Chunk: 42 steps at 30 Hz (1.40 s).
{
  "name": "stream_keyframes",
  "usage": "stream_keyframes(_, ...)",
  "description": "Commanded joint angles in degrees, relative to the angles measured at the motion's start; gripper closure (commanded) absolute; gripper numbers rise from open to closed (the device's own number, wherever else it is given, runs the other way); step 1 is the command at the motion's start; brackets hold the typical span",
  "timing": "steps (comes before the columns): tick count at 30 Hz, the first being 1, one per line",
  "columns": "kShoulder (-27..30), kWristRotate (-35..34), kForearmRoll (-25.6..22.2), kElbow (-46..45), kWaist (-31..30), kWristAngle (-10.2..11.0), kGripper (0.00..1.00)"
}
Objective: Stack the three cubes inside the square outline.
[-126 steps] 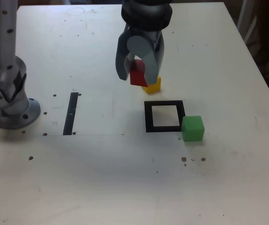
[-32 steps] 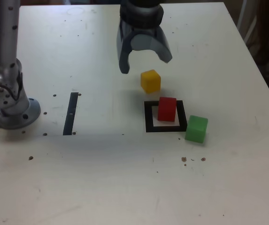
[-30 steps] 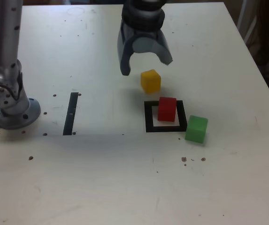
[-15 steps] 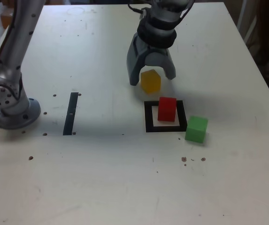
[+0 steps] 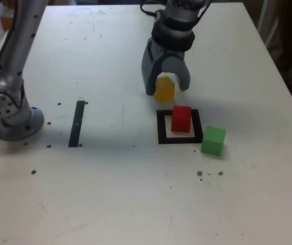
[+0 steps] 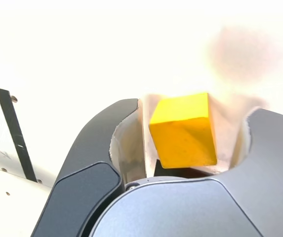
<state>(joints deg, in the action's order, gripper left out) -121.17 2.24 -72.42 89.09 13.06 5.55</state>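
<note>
The hand (image 5: 166, 87) stands over the yellow cube (image 5: 164, 89), its two grey fingers (image 5: 151, 71) straddling the cube with the jaws apart; the wrist view shows the yellow cube (image 6: 184, 129) between the jaws, but whether the pads touch its faces cannot be determined. The yellow cube rests on the table (image 5: 135, 194), at about 11 o'clock from the square outline (image 5: 160, 127) and just outside its far edge in the exterior view. The red cube (image 5: 181, 119) stands inside the square outline, upright, toward the outline's 1 o'clock corner. The green cube (image 5: 213, 140) sits outside the outline, just beside its 4 o'clock corner; contact with the frame cannot be confirmed. The red cube lies near the hand at roughly 5 o'clock from it and is the closest object to the fingers apart from the yellow cube. A narrow black strip (image 5: 77, 123) lies well apart at 9 o'clock from the outline; it also appears in the wrist view (image 6: 15, 134). The arm's round base (image 5: 13, 122) is mounted at the exterior view's left edge of the table. Small dark specks (image 5: 209, 173) mark the surface at 6 o'clock from the green cube.
</note>
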Motion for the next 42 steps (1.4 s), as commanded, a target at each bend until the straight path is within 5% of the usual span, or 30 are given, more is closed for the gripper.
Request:
stream_keyframes(1,0.3,0.4,0.3,-0.4,0.4,-0.5,0.5)
stream_keyframes(8,0.1,1.5,1.0,-0.9,0.7,-1.2,0.51)
stream_keyframes(21,1.1,4.9,2.3,-1.1,1.0,-2.8,0.68)
stream_keyframes(42,8.9,5.9,-1.9,0.4,-8.0,-0.5,0.7)
